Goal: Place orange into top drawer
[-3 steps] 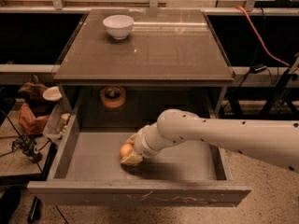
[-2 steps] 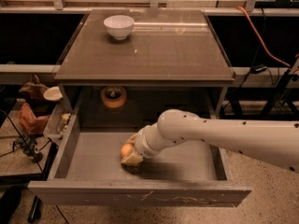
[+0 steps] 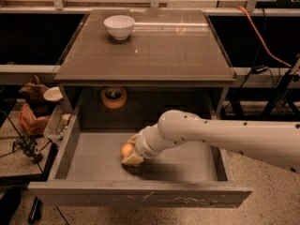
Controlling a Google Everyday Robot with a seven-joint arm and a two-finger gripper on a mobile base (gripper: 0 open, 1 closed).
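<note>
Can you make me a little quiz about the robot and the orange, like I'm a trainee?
1. True or false: the orange is inside the open top drawer.
2. What stands on the table? A) a white bowl B) a banana C) a cup
3. Fill in: the gripper is down in the top drawer, right at the ____.
Key: 1 true; 2 A; 3 orange.
</note>
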